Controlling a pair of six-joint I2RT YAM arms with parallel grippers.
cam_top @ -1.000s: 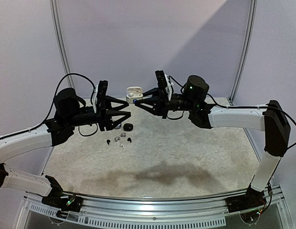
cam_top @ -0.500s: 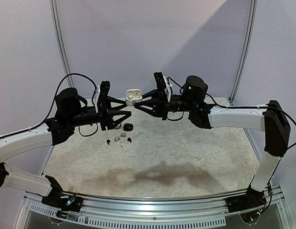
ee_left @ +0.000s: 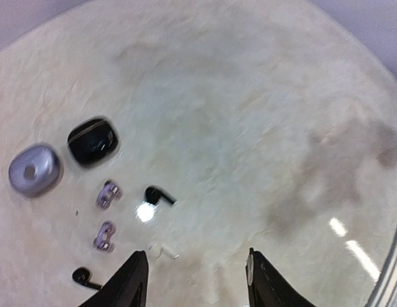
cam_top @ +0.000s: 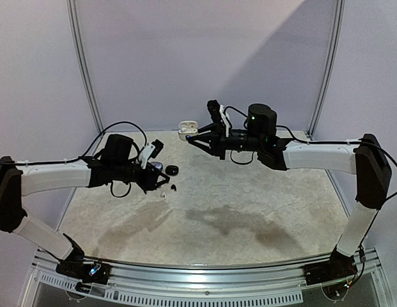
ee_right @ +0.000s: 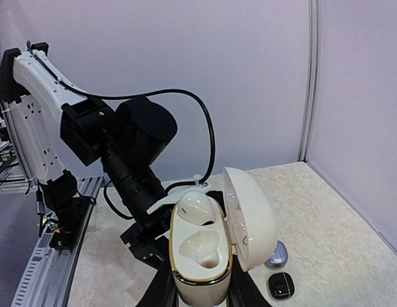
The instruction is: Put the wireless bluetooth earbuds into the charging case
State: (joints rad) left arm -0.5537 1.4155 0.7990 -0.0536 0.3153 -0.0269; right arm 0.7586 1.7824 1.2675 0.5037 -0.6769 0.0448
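Note:
My right gripper (ee_right: 201,295) is shut on the white charging case (ee_right: 199,256), held upright in the air with its lid swung open. One white earbud (ee_right: 197,208) sits in the far socket and the near socket is empty. From above, the case (cam_top: 187,130) hangs over the back of the table. My left gripper (ee_left: 194,272) hovers low over the table, open, with nothing between its fingers. A white earbud (ee_left: 161,251) lies just inside its left finger. Beyond it lie a black earbud (ee_left: 157,196), two greyish earbuds (ee_left: 108,194) (ee_left: 104,236) and another black earbud (ee_left: 85,277).
A black closed case (ee_left: 92,140) and a grey pebble-like case (ee_left: 35,169) rest on the table (ee_left: 249,128) behind the earbuds. Seen from above, the black case (cam_top: 171,170) lies beside the left gripper (cam_top: 161,182). Wall panels enclose the table at the back and sides.
My left arm has dropped from mid-air to just over the loose earbuds, its jaws narrowing a little. My right gripper has shifted slightly with the open case.

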